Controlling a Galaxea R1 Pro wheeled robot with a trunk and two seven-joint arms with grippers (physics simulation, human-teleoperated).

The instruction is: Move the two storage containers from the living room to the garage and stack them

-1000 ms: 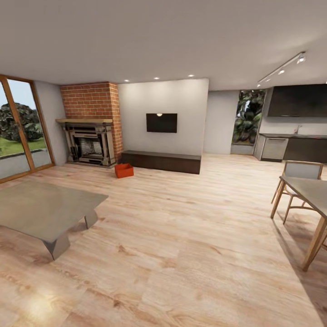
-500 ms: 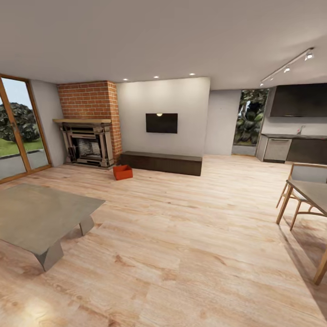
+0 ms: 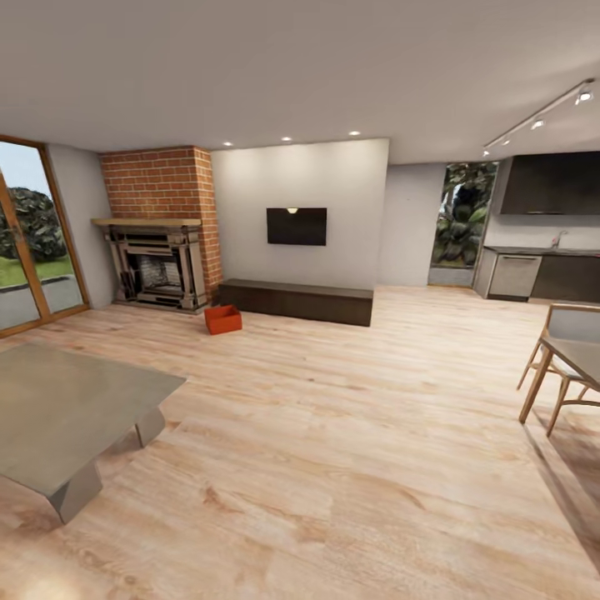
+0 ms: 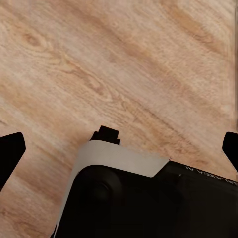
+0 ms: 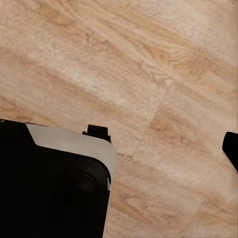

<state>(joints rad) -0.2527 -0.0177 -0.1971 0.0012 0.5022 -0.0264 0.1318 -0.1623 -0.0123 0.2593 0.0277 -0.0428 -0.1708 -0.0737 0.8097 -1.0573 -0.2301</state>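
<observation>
One orange-red storage container stands on the wood-plank floor near the brick fireplace. The left gripper is released, empty; the right gripper's state I cannot tell.

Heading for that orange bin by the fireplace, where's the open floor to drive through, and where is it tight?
Open wood floor runs wide between the coffee table and the dining table and chair, straight up to the storage container. It gets tight around the container itself: fireplace behind it on one side, low dark bench on the other.
</observation>
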